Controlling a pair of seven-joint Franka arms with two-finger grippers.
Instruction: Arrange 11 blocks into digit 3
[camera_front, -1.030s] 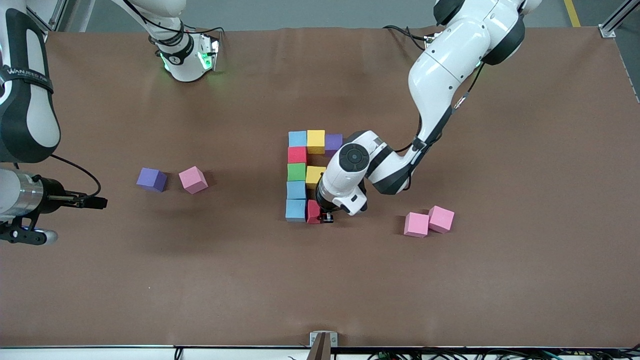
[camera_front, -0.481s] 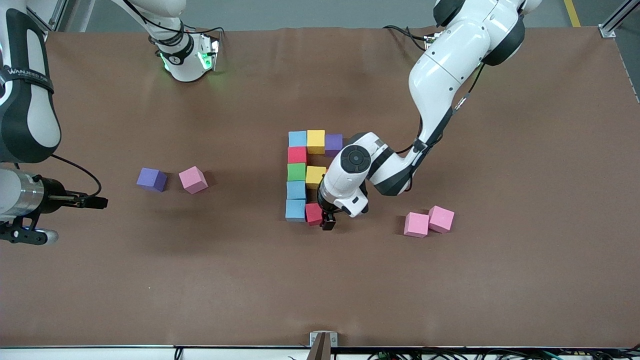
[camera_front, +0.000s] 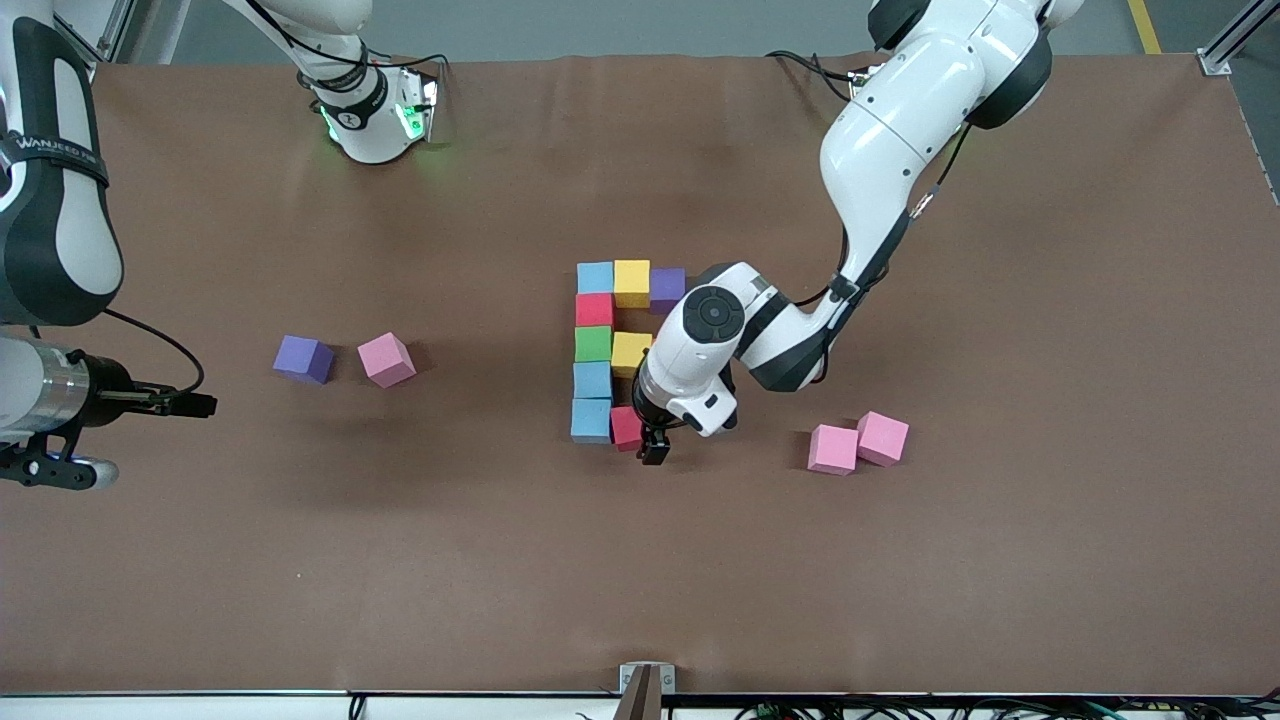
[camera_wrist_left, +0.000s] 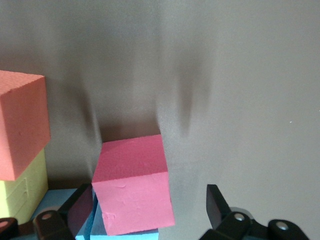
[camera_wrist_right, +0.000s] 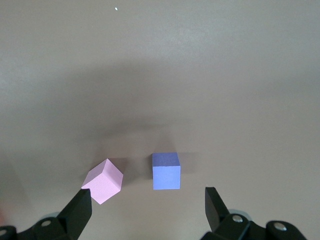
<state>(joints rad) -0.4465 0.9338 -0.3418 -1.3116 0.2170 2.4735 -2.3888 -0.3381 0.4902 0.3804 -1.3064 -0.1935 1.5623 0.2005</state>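
Left gripper (camera_front: 655, 447) open over red block (camera_front: 626, 427).

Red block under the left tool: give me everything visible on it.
The red block is a small matte foam cube with faint surface dents, sitting flat on the brown table. It closes the nearest bar of the block figure, pressed against a light blue block, slightly askew to it. The left tool straddles it with fingers open, not gripping. Its faces look intact, with no tears visible.
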